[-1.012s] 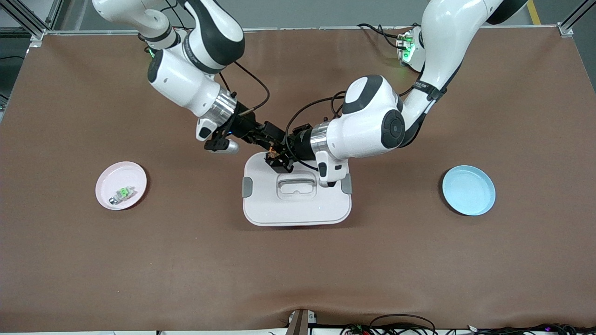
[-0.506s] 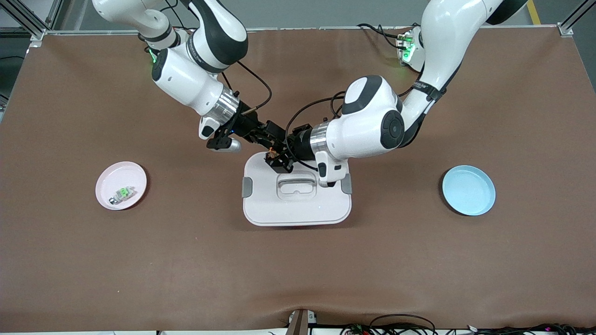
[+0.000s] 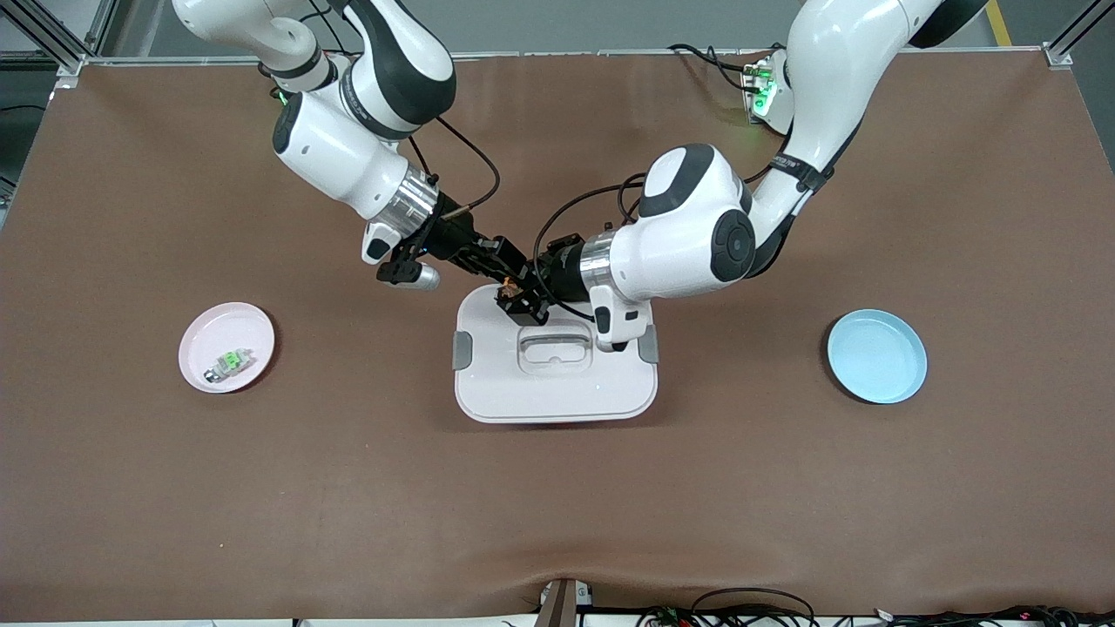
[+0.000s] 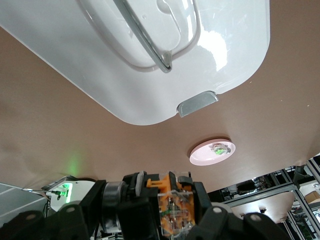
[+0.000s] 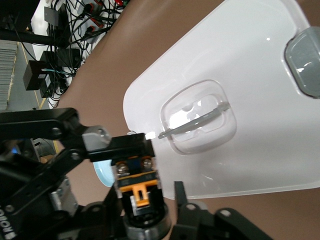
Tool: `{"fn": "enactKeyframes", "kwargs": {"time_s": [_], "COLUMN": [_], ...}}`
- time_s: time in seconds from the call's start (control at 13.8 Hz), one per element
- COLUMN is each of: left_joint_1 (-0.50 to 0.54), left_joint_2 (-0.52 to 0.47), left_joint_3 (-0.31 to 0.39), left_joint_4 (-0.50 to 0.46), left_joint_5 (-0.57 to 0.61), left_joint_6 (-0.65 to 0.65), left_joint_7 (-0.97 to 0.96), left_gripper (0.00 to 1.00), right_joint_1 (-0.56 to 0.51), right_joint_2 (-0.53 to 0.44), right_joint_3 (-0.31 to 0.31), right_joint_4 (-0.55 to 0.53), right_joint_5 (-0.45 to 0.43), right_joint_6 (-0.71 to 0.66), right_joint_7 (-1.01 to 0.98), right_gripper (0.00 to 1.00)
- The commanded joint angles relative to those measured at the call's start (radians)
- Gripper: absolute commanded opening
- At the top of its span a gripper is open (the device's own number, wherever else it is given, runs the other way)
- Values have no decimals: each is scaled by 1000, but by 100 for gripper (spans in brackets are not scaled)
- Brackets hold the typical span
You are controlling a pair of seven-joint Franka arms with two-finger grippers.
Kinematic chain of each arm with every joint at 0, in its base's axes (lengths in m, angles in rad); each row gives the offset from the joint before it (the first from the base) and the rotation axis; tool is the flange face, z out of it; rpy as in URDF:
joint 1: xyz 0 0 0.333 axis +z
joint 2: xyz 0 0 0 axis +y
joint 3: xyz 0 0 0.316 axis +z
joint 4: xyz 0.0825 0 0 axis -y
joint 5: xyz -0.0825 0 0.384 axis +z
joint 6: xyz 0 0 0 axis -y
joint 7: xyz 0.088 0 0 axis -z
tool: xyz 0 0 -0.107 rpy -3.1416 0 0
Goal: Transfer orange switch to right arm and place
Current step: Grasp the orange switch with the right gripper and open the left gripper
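The orange switch (image 3: 510, 287) is a small black part with an orange face, held in the air over the edge of the white lidded box (image 3: 557, 387) nearest the robot bases. My left gripper (image 3: 521, 303) is shut on it. In the left wrist view the switch (image 4: 175, 205) sits between the left gripper's fingers (image 4: 170, 200). My right gripper (image 3: 503, 261) meets it from the right arm's end. In the right wrist view its open fingers (image 5: 145, 200) straddle the switch (image 5: 137, 180), with a gap showing at one finger (image 5: 178, 195).
A pink plate (image 3: 253, 331) toward the right arm's end holds a silver-grey part with a green face (image 3: 228, 361). A light blue plate (image 3: 876, 355) lies toward the left arm's end. The white box has a handle (image 3: 555, 338) and grey clips.
The right arm shifted slightly toward the left arm, then back toward its own end. The left arm and the switch have stayed almost still.
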Motion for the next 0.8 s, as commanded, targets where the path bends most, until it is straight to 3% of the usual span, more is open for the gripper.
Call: {"fn": "enactKeyframes", "kwargs": {"time_s": [0.0, 0.07, 0.22, 0.43, 0.51, 0.58, 0.65, 0.72], "left_joint_1": [-10, -10, -10, -10, -10, -10, -8, -10], "left_joint_2": [14, 14, 14, 14, 14, 12, 12, 9], "left_joint_3": [3, 3, 3, 3, 3, 3, 3, 4], "left_joint_4": [28, 28, 28, 28, 28, 28, 28, 28], "left_joint_5": [-17, -15, -17, -15, -17, -15, -15, -9], "left_joint_6": [5, 5, 5, 5, 5, 5, 5, 5], "left_joint_7": [-8, -8, -9, -11, -8, -3, -3, 4], "left_gripper": [0, 0, 0, 2, 13, 37, 83, 100], "right_joint_1": [-8, -8, -8, -8, -8, -8, -10, -18], "right_joint_2": [-16, -16, -15, -16, -18, -21, -31, -45], "right_joint_3": [5, 5, 6, 5, 5, 5, 5, 3], "right_joint_4": [2, 7, 8, 8, 8, 7, 7, 5], "right_joint_5": [22, 22, 22, 21, 21, 22, 21, 21], "right_joint_6": [-10, -10, -10, -11, -13, -22, -51, -82], "right_joint_7": [8, 8, 9, 8, 8, 8, 9, 15], "right_gripper": [28, 22, 1, 0, 0, 0, 0, 0]}}
